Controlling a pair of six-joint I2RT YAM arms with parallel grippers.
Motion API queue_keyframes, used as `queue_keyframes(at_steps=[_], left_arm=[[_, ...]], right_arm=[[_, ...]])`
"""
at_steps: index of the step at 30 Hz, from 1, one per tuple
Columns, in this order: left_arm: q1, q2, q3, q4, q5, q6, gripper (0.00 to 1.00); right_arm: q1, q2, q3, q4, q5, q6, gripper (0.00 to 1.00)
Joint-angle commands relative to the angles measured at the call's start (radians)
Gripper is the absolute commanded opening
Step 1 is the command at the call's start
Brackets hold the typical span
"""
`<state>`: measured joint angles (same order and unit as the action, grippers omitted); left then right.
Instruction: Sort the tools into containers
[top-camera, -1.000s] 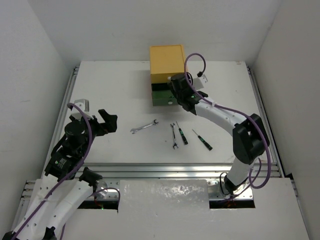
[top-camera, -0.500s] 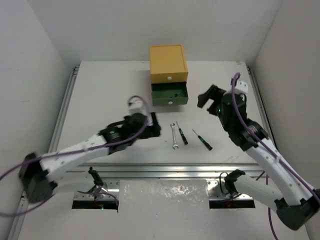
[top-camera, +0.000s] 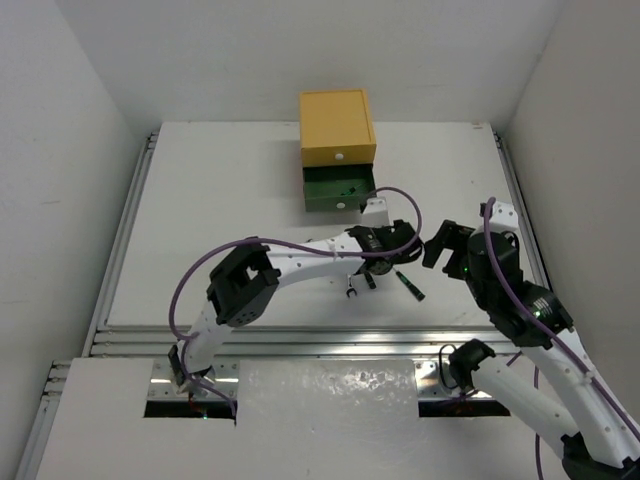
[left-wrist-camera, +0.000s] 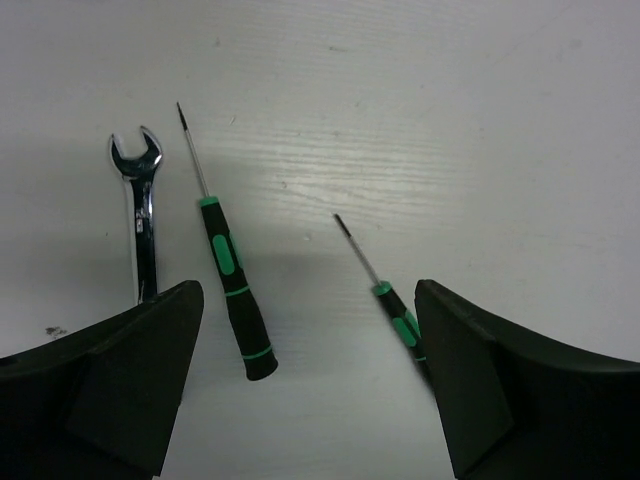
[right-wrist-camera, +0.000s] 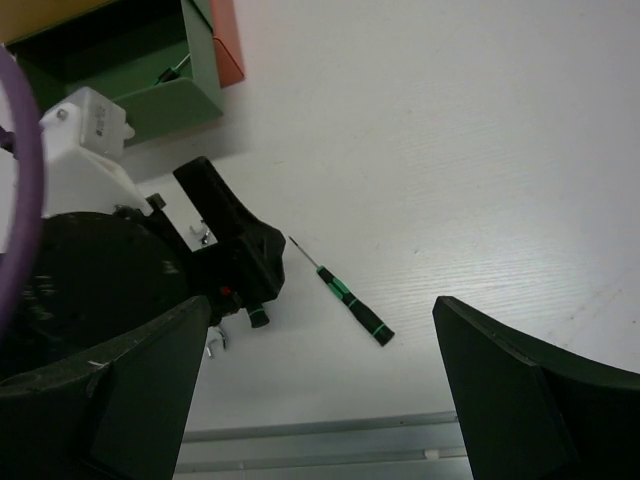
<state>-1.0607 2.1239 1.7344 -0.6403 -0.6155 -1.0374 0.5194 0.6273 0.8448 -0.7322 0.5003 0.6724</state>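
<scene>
Two silver wrenches (left-wrist-camera: 140, 215) and two thin screwdrivers with black-green handles (left-wrist-camera: 232, 290) (left-wrist-camera: 392, 305) lie on the white table. From above, the wrenches (top-camera: 350, 290) and one screwdriver (top-camera: 368, 281) are partly under my left arm; the other screwdriver (top-camera: 408, 285) lies free and also shows in the right wrist view (right-wrist-camera: 350, 292). My left gripper (top-camera: 395, 245) (left-wrist-camera: 310, 400) hovers open and empty above them. My right gripper (top-camera: 440, 245) (right-wrist-camera: 320, 400) is open and empty just to its right. The chest has a yellow top drawer (top-camera: 337, 125) and an open green drawer (top-camera: 338, 190) (right-wrist-camera: 120, 60) with a screwdriver inside.
The red-orange bottom drawer (right-wrist-camera: 228, 40) shows only as a corner in the right wrist view. The left arm (top-camera: 300, 262) stretches across the table's middle. A metal rail (top-camera: 320, 340) runs along the near edge. White walls close in the table.
The left arm swung from the left side across to the screwdrivers. The right arm drew back from the chest to the right. The wrench that lay left of centre is now mostly hidden under the left arm.
</scene>
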Motion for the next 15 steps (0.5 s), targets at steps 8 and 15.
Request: queue_keyframes(at_steps=[8, 15], left_arm=[[-0.038, 0.094, 0.067, -0.167, -0.06, -0.125, 0.73], [-0.036, 0.126, 0.053, -0.142, -0.056, -0.121, 0.62]], right_arm=[[-0.001, -0.072, 0.007, -0.026, -0.016, -0.068, 0.94], [0.001, -0.104, 0.0, -0.024, -0.012, -0.082, 0.94]])
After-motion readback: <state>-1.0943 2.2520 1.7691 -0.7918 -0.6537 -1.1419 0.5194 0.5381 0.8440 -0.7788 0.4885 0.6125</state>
